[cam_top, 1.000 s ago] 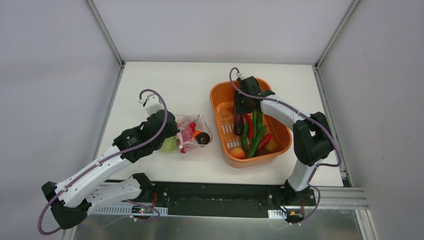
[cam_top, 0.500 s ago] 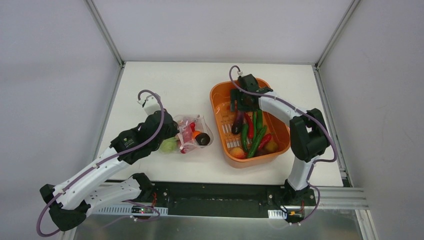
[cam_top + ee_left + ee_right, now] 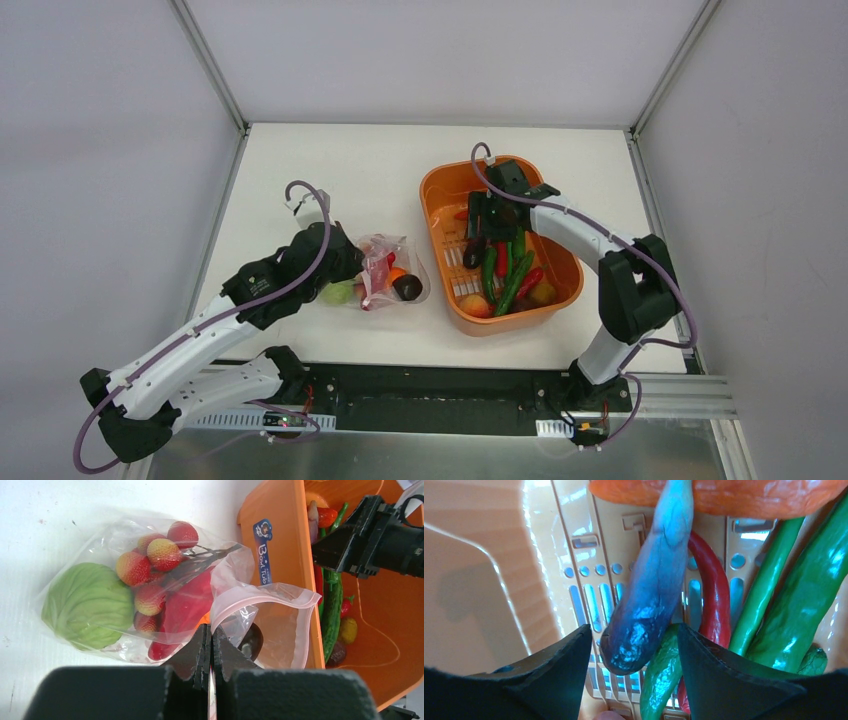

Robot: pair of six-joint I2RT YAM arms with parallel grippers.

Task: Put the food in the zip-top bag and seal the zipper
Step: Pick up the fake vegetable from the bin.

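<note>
Two claws show. The left claw [image 3: 210, 642] is pinched tight on the bag [image 3: 107, 537] at its mouth. Its fingers meet with no gap where the pink zipper [image 3: 272, 586] begins, and they hide the plastic caught between them. The bag lies on the white tabletop [image 3: 30, 510], just beside the orange tub [image 3: 287, 530], with its mouth gaping toward the tub. The zipper is unsealed, and its far run curls out of sight at the lower edge of the left wrist view.

Some food is inside the bag:
- a light green piece [image 3: 87, 605]
- a cluster of red-yellow fruits [image 3: 150, 560]
- a red piece [image 3: 185, 605]
- an orange bit [image 3: 202, 621] and a dark piece [image 3: 251, 639] near the mouth, both partly hidden by the left claw's fingers in the left wrist view

From above, the left claw's wrist hides the bag's left side.

The right claw [image 3: 634, 632] is down inside the tub and spread wide. Its fingers [image 3: 559, 675] sit either side of the near end of a dark purple piece [image 3: 654, 590]; whether they touch it cannot be told. Beside it lie a red pepper [image 3: 719, 590] and green peppers [image 3: 769, 585]. An orange piece [image 3: 734, 495] is cut off by the top edge of the right wrist view. In the top view this claw covers part of the tub's far half. The small fruits [image 3: 476, 305] at the tub's near end are too small to make out further.
</note>
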